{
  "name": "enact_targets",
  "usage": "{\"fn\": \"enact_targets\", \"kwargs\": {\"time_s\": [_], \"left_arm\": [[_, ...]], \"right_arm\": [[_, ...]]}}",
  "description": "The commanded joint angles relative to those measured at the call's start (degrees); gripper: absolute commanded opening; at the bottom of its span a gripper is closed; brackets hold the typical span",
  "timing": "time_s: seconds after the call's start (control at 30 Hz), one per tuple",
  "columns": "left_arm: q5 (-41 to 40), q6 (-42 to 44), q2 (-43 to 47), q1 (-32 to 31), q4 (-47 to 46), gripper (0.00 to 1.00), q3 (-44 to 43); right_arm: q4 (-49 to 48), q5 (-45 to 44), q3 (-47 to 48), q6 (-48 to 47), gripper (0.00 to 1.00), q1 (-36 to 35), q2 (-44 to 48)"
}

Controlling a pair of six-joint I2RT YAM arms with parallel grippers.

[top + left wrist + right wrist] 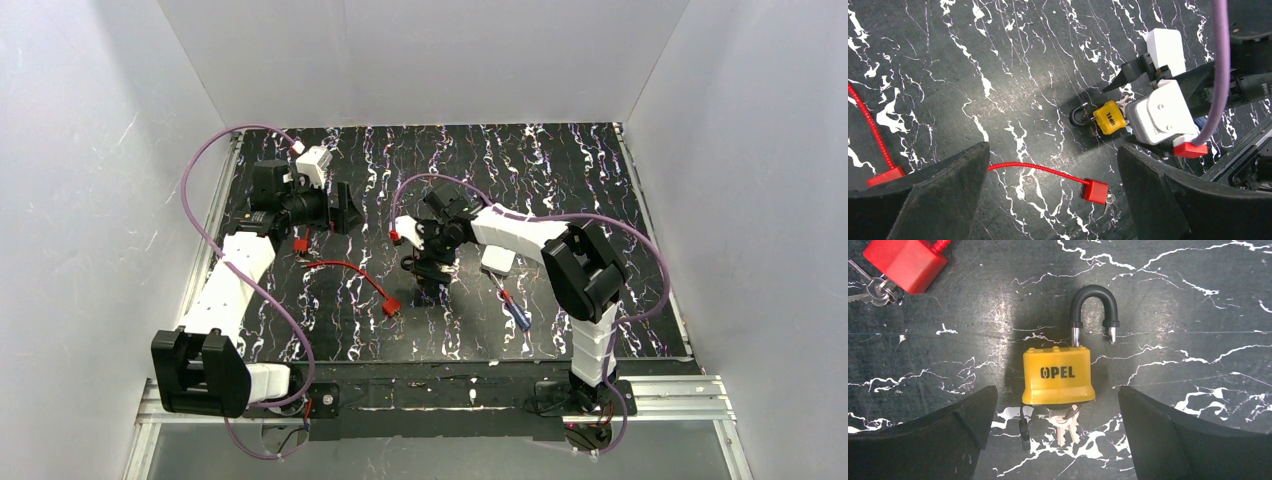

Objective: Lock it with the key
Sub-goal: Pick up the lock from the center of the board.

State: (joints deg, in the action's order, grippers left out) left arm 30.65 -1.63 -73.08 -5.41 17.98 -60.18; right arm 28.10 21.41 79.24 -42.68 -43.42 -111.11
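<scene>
A yellow padlock (1058, 376) marked OPEL lies flat on the black marbled mat. Its black-sleeved shackle (1093, 307) is raised, with one leg out of the body. A bunch of keys (1066, 423) hangs from the keyhole at its bottom. My right gripper (1055, 440) is open just above the mat, its jaws on either side of the keys and the lock's lower end, touching neither. In the top view the right gripper (426, 268) covers the padlock. The padlock also shows in the left wrist view (1109, 117). My left gripper (1053, 200) is open and empty, held high at the back left (345, 208).
A red cable lock (390, 306) with a long red cable (345, 267) lies left of the padlock; its body (905, 260) and small keys (873, 290) show in the right wrist view. A blue-handled screwdriver (515, 312) lies to the right. White walls surround the mat.
</scene>
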Motion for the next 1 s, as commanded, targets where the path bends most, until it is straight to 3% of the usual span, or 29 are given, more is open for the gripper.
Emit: {"fn": "enact_targets", "kwargs": {"time_s": [0.0,0.07,0.27,0.4,0.6,0.7,0.97], "left_arm": [[0.3,-1.0,1.8,0.3,-1.2,0.98,-1.7],[0.4,-0.7,2.1,0.3,-1.3,0.98,-1.2],[0.7,0.4,1.4,0.6,1.6,0.98,-2.0],[5.0,0.7,-1.0,2.0,5.9,0.98,-5.9],[11.2,3.2,-1.5,2.2,8.5,0.98,-8.0],[13.5,4.8,-1.2,2.3,10.5,0.98,-8.9],[23.6,10.8,0.4,3.1,12.9,0.98,-7.3]], "right_arm": [[-1.6,2.5,2.9,-1.6,1.00,-0.3,-1.8],[-1.8,3.0,3.1,-1.8,1.00,-0.4,-2.5],[-0.7,4.7,3.3,-3.1,0.87,-0.3,-4.1],[-0.5,5.1,2.1,-2.8,0.81,-0.3,-3.4],[0.2,3.9,0.3,-2.7,0.56,-0.3,-1.5],[0.7,3.9,0.1,-1.9,0.48,-0.1,0.2],[5.7,14.1,4.7,2.4,0.39,4.3,6.1]]}}
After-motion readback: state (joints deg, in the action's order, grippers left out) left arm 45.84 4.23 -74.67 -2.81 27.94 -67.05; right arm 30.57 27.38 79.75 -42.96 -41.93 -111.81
